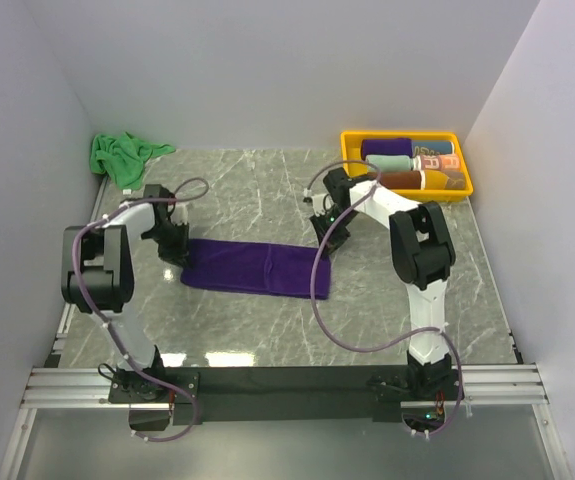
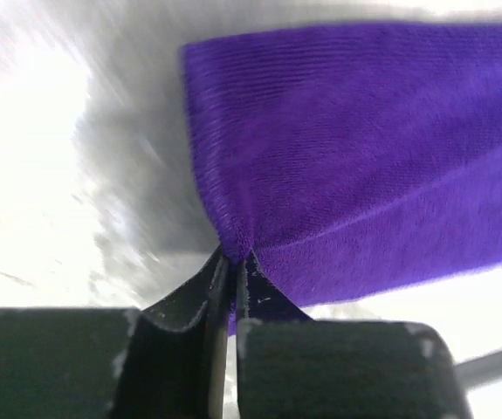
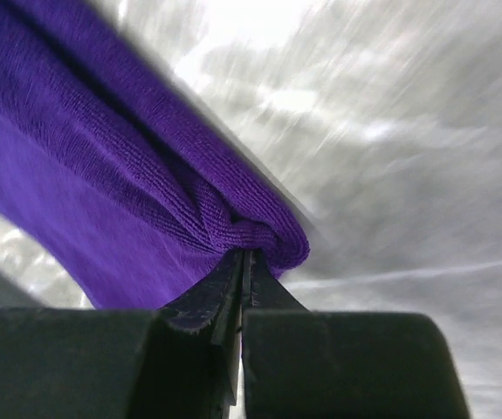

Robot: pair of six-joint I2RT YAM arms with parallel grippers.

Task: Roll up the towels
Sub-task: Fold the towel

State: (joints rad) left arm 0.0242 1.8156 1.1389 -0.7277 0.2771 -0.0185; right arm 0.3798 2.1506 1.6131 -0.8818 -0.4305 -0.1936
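Observation:
A dark purple towel (image 1: 257, 267) lies folded into a long strip across the middle of the marble table. My left gripper (image 1: 177, 250) is shut on the strip's left end; the left wrist view shows the purple towel (image 2: 355, 166) pinched at my left gripper (image 2: 233, 255). At the strip's right far corner my right gripper (image 1: 324, 243) is shut too, with bunched cloth of the purple towel (image 3: 102, 175) caught at my right gripper (image 3: 245, 253). A bright green towel (image 1: 120, 153) lies crumpled at the far left corner.
A yellow tray (image 1: 350, 146) at the far right holds several rolled towels. White walls close in the table on the left, back and right. Light purple cables loop from both arms over the table.

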